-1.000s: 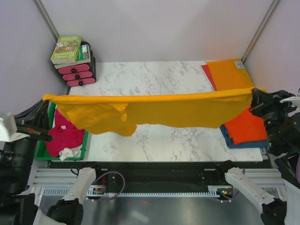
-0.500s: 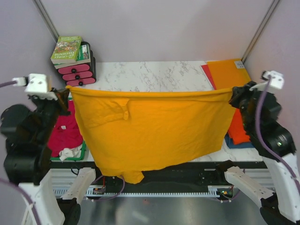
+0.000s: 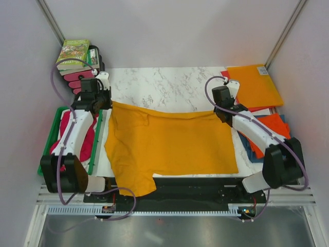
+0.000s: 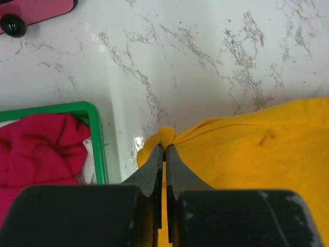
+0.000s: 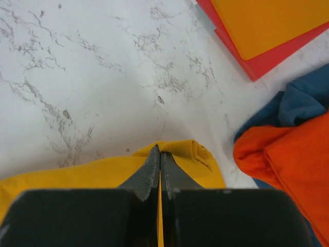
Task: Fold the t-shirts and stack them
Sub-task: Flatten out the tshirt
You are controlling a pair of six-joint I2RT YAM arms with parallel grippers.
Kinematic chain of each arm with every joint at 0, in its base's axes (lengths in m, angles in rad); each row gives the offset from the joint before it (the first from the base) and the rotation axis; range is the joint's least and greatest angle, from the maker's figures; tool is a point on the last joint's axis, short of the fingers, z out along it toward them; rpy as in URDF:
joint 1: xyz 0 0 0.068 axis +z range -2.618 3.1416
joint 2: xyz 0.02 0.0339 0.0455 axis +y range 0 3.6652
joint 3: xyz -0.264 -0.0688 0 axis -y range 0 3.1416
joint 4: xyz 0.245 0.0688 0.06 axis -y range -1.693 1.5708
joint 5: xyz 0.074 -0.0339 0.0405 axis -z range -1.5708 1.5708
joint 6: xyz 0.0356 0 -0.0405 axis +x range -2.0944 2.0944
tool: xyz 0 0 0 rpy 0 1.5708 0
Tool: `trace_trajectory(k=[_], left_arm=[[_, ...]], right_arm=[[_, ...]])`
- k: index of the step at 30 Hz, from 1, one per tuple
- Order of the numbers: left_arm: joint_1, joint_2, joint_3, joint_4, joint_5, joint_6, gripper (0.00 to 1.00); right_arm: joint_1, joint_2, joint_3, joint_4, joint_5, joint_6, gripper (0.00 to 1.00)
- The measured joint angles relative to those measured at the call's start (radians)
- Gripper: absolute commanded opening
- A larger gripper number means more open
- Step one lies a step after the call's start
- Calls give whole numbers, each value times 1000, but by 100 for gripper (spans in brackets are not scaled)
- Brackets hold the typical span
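Top external view: the golden-orange t-shirt (image 3: 169, 146) is stretched out over the near half of the marble table (image 3: 164, 82), its far edge held up in the air, and one sleeve droops over the near edge. Each far corner is pinched in a claw. In the left wrist view the left claw (image 4: 164, 148) is clenched on a small bunched fold of the golden cloth, just beside the rim of the green tray (image 4: 98, 139). In the right wrist view the right claw (image 5: 160, 154) is clamped the same way on the opposite corner, where the cloth curls over itself. A magenta-pink t-shirt (image 4: 46, 152) sits crumpled in the tray at the table's left side. At the right side a folded red-orange t-shirt (image 5: 288, 164) rests on a blue t-shirt (image 5: 300, 100), near the right claw but apart from the golden cloth. Beyond them lies a stiff orange sheet (image 3: 254, 85) on a red sheet (image 5: 257, 64). Books (image 3: 73, 54) top the pink drawers (image 3: 77, 82) at the far left corner.
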Motion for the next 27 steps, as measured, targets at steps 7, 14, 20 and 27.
trace_trajectory(k=[7,14,20,27], left_arm=[[0,228,45,162,-24,5,2],[0,368,146,223,-53,5,2],[0,471,265,240,-69,5,2],[0,608,409,237,-76,5,2]], right_arm=[[-42,272,130,100,2,-6,0],[-74,386,238,146,2,-14,0],[-102,457,296,168,2,-21,0],[-121,551,380,177,-3,-27,0]])
